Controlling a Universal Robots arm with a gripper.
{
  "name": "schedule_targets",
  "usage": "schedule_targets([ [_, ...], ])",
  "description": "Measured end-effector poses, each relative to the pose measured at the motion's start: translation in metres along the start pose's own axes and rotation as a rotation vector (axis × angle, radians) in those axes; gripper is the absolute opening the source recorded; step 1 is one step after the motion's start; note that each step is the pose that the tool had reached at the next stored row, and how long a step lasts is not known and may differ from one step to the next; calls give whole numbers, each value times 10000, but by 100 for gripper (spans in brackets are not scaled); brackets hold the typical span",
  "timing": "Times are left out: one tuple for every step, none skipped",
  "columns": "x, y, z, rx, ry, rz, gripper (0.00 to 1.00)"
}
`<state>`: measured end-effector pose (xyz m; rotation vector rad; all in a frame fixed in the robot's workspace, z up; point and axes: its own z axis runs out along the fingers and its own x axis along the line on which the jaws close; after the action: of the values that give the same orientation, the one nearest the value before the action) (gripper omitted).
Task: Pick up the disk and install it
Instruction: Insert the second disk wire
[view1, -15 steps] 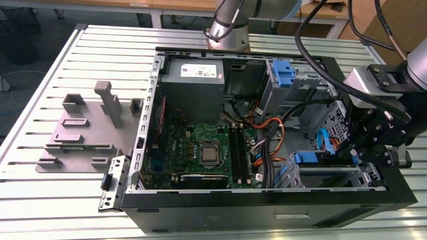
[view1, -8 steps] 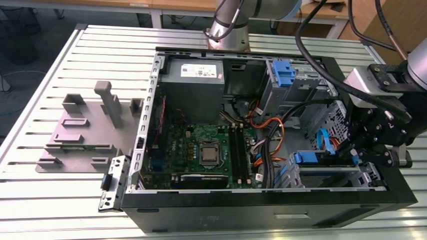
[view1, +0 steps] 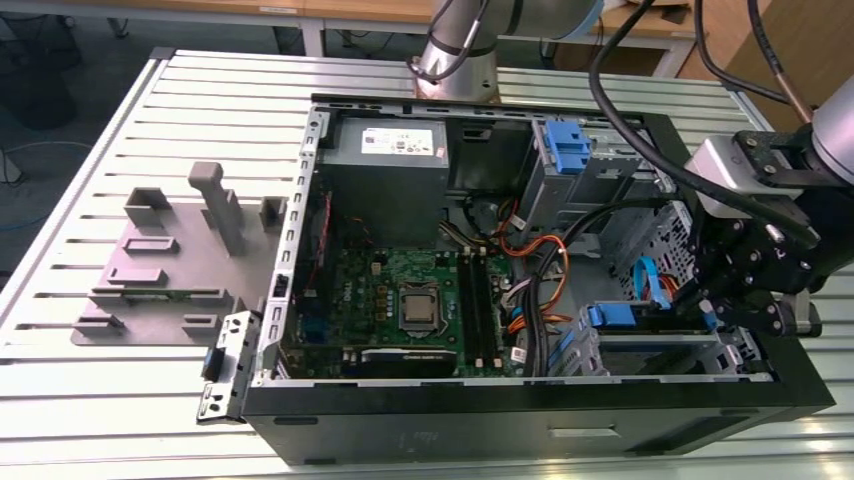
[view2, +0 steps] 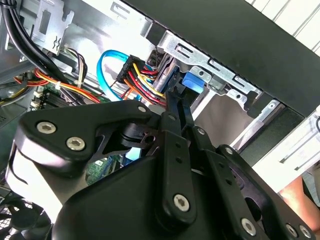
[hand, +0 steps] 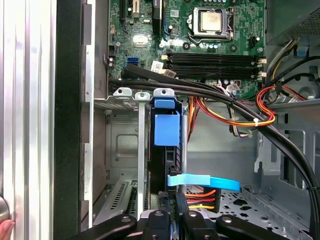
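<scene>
The gripper (hand: 172, 200) is pinching shut on the disk (hand: 166, 129), which is standing on edge inside the computer case (view1: 534, 430).

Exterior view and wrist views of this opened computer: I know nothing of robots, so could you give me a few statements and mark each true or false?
1. The black computer case lies open on a slatted metal table. True.
2. The disk in its blue plastic carrier lies on the table outside the case. False: it stands on edge in the metal drive cage inside the case.
3. The gripper is at the disk. True.
4. A fan covers the silver processor on the green motherboard. False: it is bare.
</scene>
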<state>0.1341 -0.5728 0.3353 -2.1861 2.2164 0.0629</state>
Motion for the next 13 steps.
schedule_targets([
  [0,0,1,0,0,0,16],
  [0,0,4,0,0,0,16],
  [0,0,4,0,0,0,16],
  [0,0,5,0,0,0,16],
  [0,0,5,0,0,0,16],
  [0,0,5,0,0,0,16],
  [0,0,5,0,-1,0,16],
  [-1,0,6,0,-3,0,16],
  [-3,0,7,0,-3,0,16],
  [-3,0,7,1,-3,2,16],
  [-3,0,5,0,-1,3,16],
  [-4,0,0,0,-1,3,16],
  [-5,0,-8,0,-1,4,16],
])
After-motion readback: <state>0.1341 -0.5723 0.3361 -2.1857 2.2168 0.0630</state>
